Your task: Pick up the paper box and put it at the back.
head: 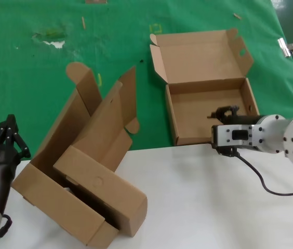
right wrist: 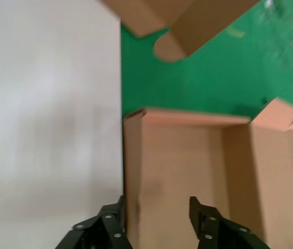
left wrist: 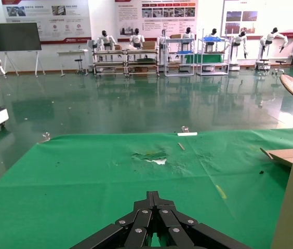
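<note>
The paper box (head: 209, 106) lies open on the green cloth (head: 42, 67), right of centre, its lid folded back toward the far side and its near wall at the edge of the white table (head: 198, 197). The right claw (head: 220, 113) hangs over that near wall with its fingers (right wrist: 203, 218) parted, one on each side of the wall, nothing gripped. At the near left, the left claw (head: 9, 129) points toward the far side, fingers drawn together and empty, beside two larger cardboard boxes (head: 84, 181).
</note>
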Robot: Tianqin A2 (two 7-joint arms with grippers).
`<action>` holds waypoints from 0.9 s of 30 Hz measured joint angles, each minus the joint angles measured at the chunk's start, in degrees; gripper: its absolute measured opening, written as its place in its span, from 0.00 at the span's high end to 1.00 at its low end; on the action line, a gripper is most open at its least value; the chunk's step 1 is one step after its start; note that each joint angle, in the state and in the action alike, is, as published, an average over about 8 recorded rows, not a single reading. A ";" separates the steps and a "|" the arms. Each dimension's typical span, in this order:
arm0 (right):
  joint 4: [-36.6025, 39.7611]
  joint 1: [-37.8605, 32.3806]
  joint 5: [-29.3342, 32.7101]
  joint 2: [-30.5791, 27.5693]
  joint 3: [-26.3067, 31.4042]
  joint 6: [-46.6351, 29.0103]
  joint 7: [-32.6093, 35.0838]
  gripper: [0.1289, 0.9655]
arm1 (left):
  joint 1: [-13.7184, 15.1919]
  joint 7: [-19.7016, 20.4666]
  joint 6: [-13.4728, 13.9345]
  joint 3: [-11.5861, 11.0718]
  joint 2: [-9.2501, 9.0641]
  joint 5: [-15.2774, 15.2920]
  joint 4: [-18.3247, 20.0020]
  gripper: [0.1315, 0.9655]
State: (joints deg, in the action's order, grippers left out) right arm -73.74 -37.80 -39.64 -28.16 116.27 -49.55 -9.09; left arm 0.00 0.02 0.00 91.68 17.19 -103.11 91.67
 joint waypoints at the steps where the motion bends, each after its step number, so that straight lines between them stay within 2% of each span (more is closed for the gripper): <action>1: -1.28 0.41 -0.58 -0.39 -0.38 -0.08 -0.02 0.67 | 0.00 0.00 0.00 0.00 0.00 0.00 0.00 0.99; 3: -4.58 1.48 -1.93 -1.41 -1.44 -0.26 -0.27 0.62 | 0.00 0.00 0.00 0.00 0.00 0.00 0.00 0.99; 7: -12.98 4.79 -4.83 -3.79 -5.04 -0.15 -1.99 0.62 | 0.00 0.00 0.00 0.00 0.00 0.00 0.00 0.99; 15: -28.00 15.68 -11.29 -6.81 -17.43 4.04 -8.66 0.36 | 0.00 0.00 0.00 0.00 0.00 0.00 0.00 0.99; 19: -30.37 18.77 -13.48 -7.00 -20.60 5.94 -9.84 0.29 | 0.00 0.00 0.00 0.00 0.00 0.00 0.00 0.99; 24: -30.02 19.69 -15.52 -6.32 -20.92 7.73 -9.18 0.16 | 0.00 0.00 0.00 0.00 0.00 0.00 0.00 0.98; 27: -29.58 20.27 -17.14 -5.73 -21.01 9.14 -8.53 0.13 | 0.00 0.00 0.00 0.00 0.00 0.00 0.00 0.97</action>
State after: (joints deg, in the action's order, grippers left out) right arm -103.32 -17.53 -56.78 -33.88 95.26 -40.41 -17.62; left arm 0.00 0.02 0.00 91.68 17.19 -103.12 91.67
